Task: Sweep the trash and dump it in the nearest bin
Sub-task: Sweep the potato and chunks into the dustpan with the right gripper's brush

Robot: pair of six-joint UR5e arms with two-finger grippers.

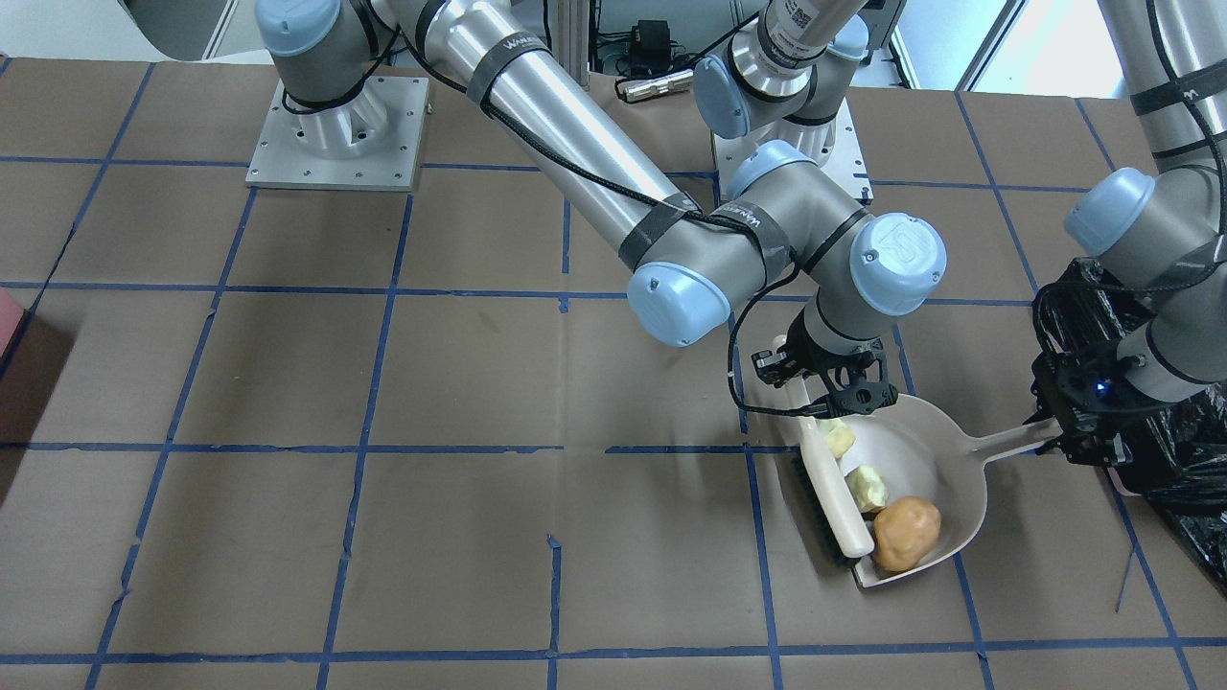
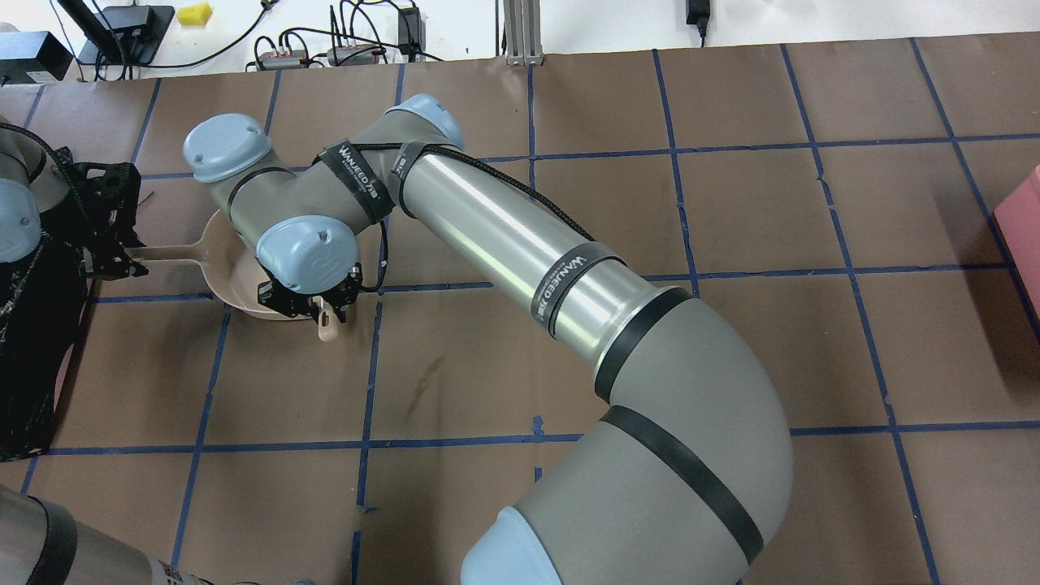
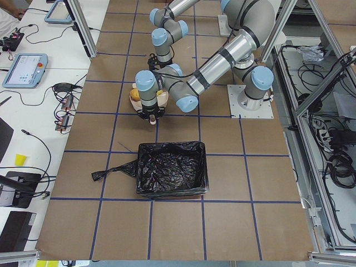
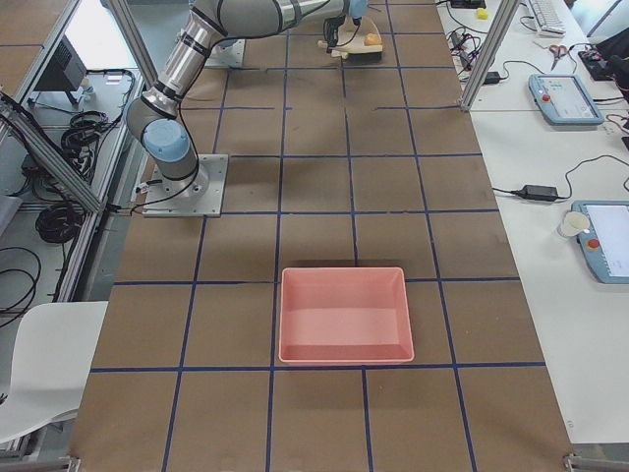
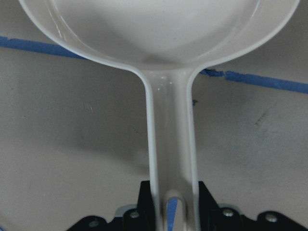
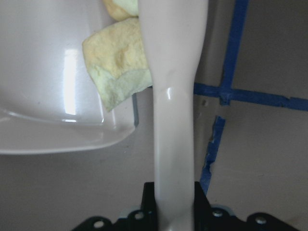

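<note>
A pale dustpan (image 1: 920, 460) lies on the table, its mouth closed off by a cream brush (image 1: 836, 498) with black bristles. Inside the pan rests the trash: two pale yellow chunks (image 1: 837, 438) (image 1: 868, 488) and an orange-brown lump (image 1: 906, 533). My right gripper (image 1: 826, 383) reaches across the table and is shut on the brush handle (image 6: 175, 120); one pale chunk (image 6: 120, 67) touches that handle. My left gripper (image 1: 1059, 436) is shut on the dustpan handle (image 5: 171, 144). Just behind the left gripper stands the bin (image 3: 171, 168), lined with a black bag (image 1: 1189, 479).
An unlined pink tray (image 4: 344, 313) sits far off on my right side, its corner (image 2: 1028, 219) at the overhead view's edge. My right arm's long forearm (image 2: 520, 244) stretches across the table's middle. Blue tape lines grid the brown tabletop (image 1: 383, 431).
</note>
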